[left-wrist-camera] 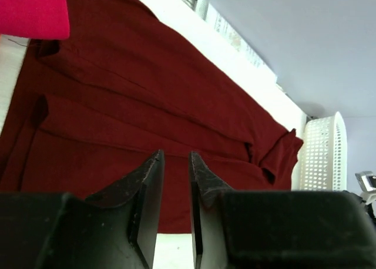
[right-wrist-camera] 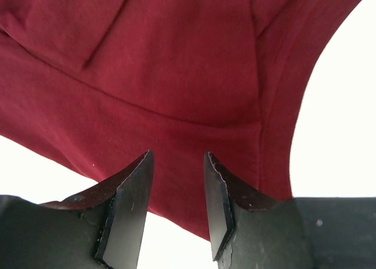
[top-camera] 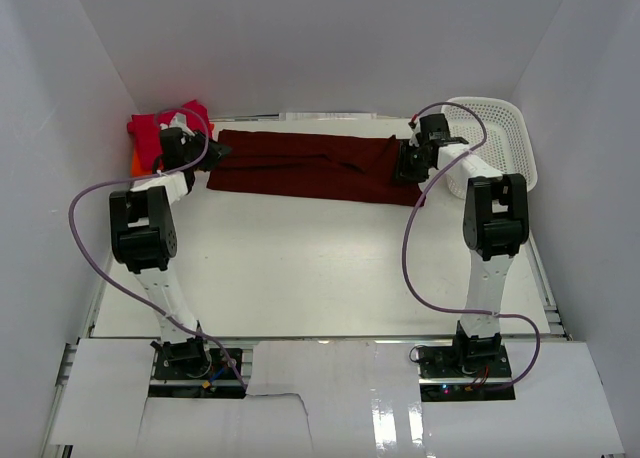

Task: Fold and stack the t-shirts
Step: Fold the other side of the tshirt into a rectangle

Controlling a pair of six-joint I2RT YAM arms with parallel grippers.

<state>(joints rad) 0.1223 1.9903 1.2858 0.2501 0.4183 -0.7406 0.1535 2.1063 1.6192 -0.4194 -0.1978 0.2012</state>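
The dark maroon t-shirt (top-camera: 310, 166) lies as a long folded band across the back of the table. My left gripper (top-camera: 217, 154) hovers at its left end, jaws a narrow gap apart with nothing between them (left-wrist-camera: 176, 155); maroon cloth (left-wrist-camera: 147, 87) spreads beyond the tips. My right gripper (top-camera: 403, 165) is over the shirt's right end, open and empty (right-wrist-camera: 176, 155), with the cloth (right-wrist-camera: 176, 63) and its hem just under the fingers. The crimson red t-shirt (top-camera: 165, 128) is bunched at the back left corner (left-wrist-camera: 32, 10), and a bit of the orange one (top-camera: 134, 164) shows beneath it.
A white mesh basket (top-camera: 497, 143) stands at the back right, just beyond the right arm (left-wrist-camera: 323, 151). White walls close in the table on three sides. Purple cables loop off both arms.
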